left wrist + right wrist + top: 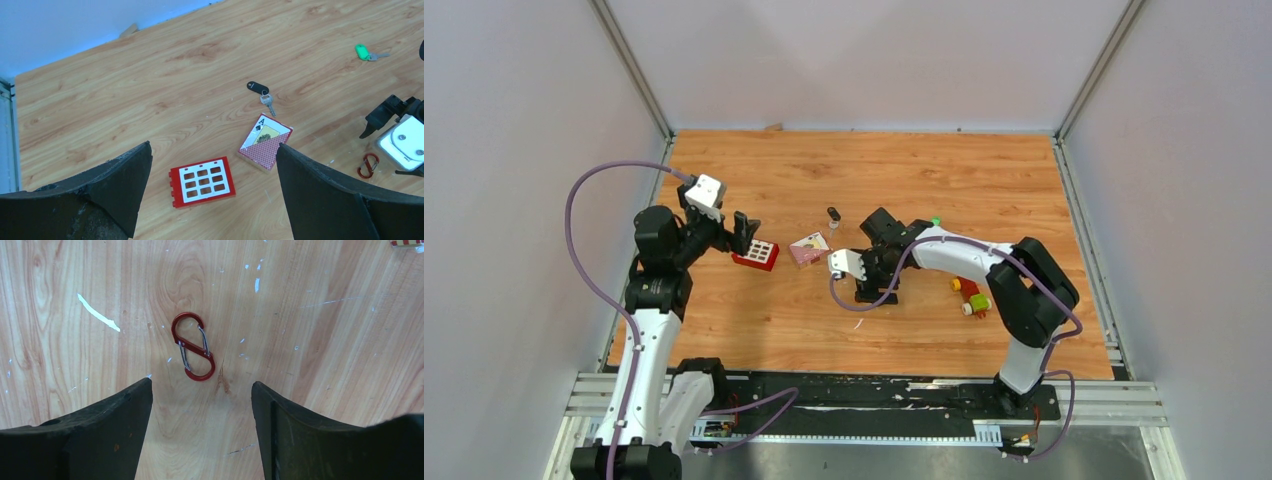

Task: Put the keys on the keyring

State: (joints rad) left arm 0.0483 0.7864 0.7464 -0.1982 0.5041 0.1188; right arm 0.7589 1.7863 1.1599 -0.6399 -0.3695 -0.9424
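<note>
While the right tool [200, 388] is spread with nothing pinched, the keyring [193, 346] is seen just ahead of its gap, long axis pointing away.

The keyring [193, 346], a red S-shaped clip with wire gates, lies flat. The black-headed key [262, 92] and green-headed key [367, 52] lie loose, well apart.

The keyring [193, 346] is red with silver wire gates. The black-headed key [258, 87] and the green-headed key [361, 50] have silvery blades. The table [984, 180] shows orange-brown wood grain. The box [202, 181] is red with a white grid.
</note>
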